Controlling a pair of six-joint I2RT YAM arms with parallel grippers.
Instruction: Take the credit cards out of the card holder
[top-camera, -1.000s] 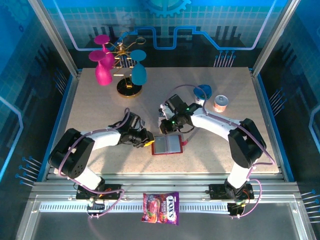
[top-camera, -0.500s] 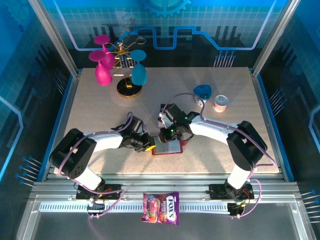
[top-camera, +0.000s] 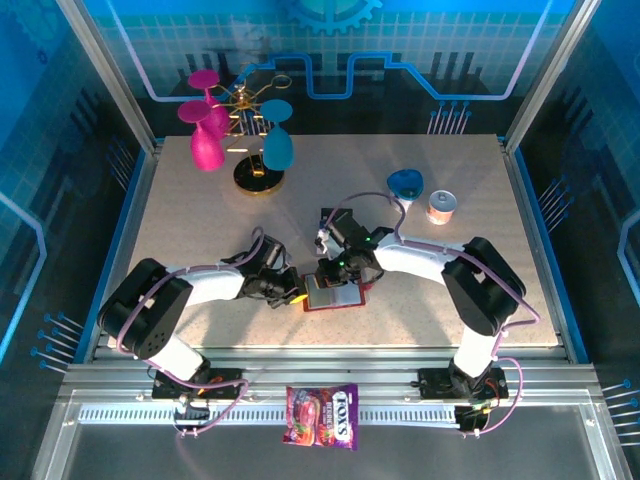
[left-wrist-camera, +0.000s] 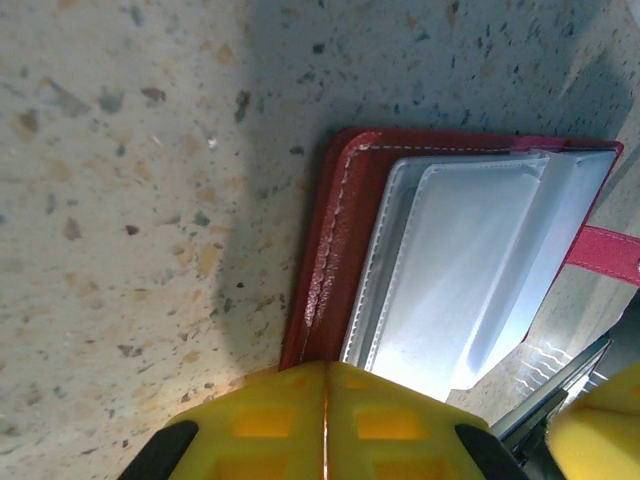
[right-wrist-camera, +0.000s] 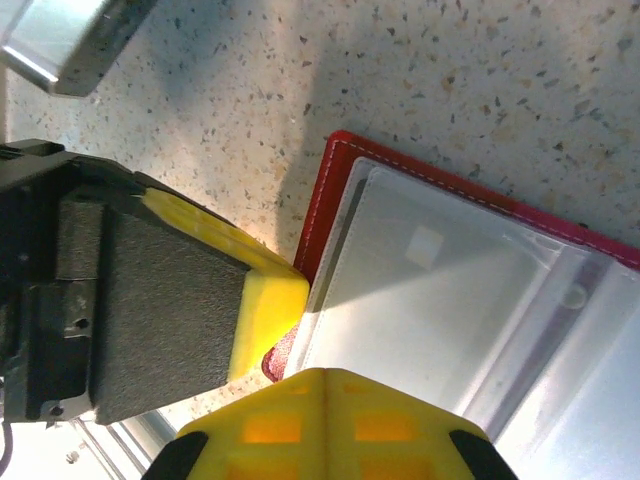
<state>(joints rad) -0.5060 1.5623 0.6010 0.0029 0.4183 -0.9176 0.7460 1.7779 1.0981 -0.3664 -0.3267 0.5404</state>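
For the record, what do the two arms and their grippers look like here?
Both the left arm and right arm have white links, bulky black joints and a lilac cable looped along them. The right one shows small green lights near its wrist. The left gripper and right gripper have yellow fingertips moulded with square recesses, on black finger bodies.
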